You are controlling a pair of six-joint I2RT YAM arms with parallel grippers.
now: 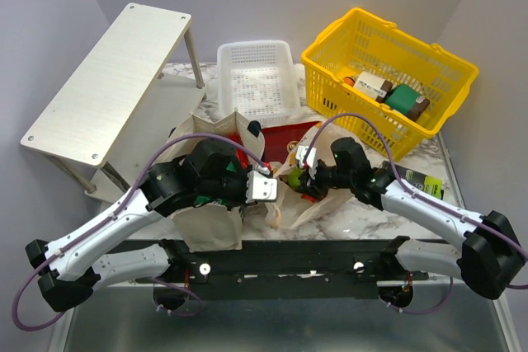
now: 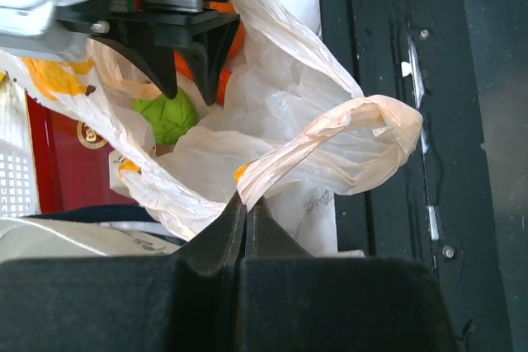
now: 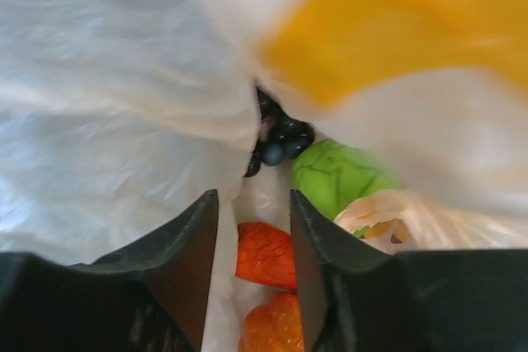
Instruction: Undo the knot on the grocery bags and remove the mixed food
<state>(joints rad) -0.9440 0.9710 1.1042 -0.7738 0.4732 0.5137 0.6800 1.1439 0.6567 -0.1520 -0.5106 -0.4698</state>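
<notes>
The plastic bag point(image 2: 289, 96) is recorded as translucent peach-cream, printed with yellow-orange patches. Within it, a green apple point(image 3: 338, 175), blue-black grapes point(image 3: 280, 138) and an orange point(image 3: 268, 327) are noted. The tote point(image 1: 206, 224) is beige, the basket point(image 1: 326, 92) yellow, the bench point(image 1: 346, 212) white-grey marbled.

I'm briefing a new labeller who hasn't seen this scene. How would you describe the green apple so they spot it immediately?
Start at the beige canvas tote at the near middle of the table; just right of it lies a thin peach-cream plastic bag. Inside its open mouth sits the green apple, beside dark grapes and an orange: the only round green thing there.
</notes>
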